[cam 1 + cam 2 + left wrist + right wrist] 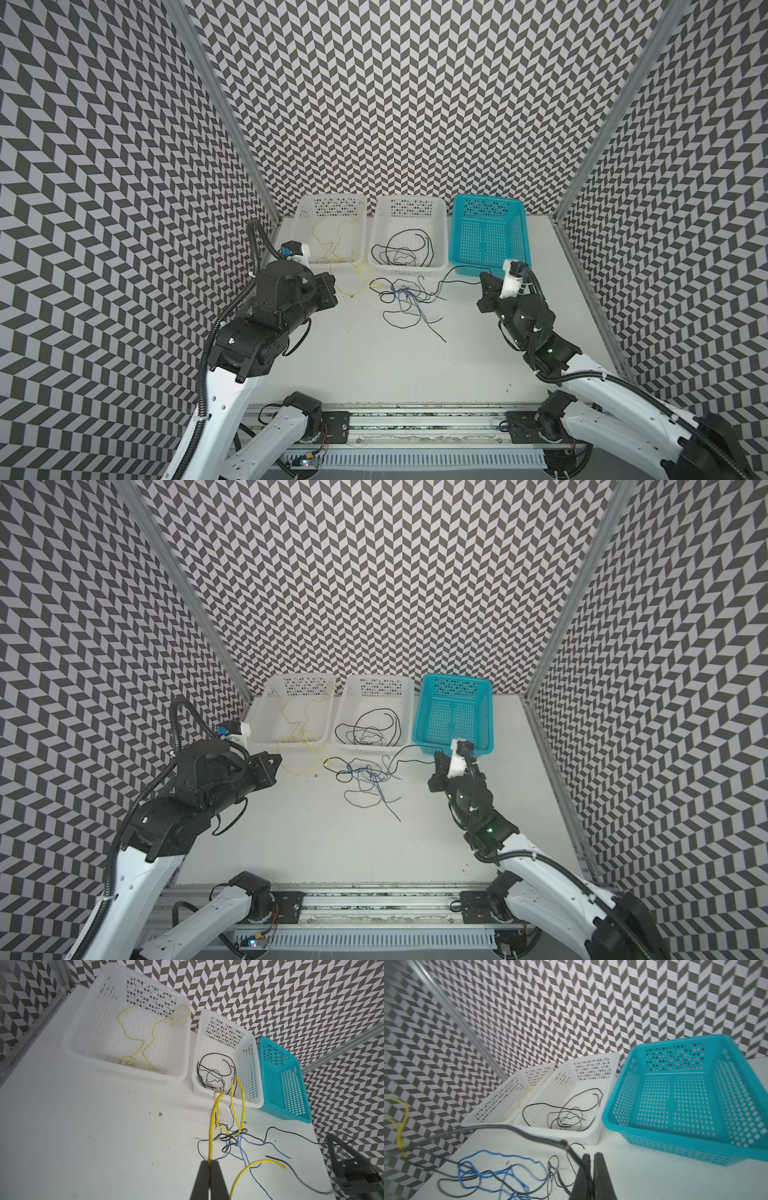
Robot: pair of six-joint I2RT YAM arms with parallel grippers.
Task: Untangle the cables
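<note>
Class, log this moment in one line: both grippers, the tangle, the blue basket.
left gripper: shut on yellow cable | right gripper: shut on black cable | tangle: knotted on table | blue basket: empty

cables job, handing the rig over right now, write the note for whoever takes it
Left gripper: shut on a yellow cable running into the tangle.
Right gripper: shut on a black cable from the same tangle.
Done: yellow strands in the left white basket, black strands in the middle white basket.
To do: blue, black and yellow cables knotted on the table before the baskets; teal basket holds nothing yet.
</note>
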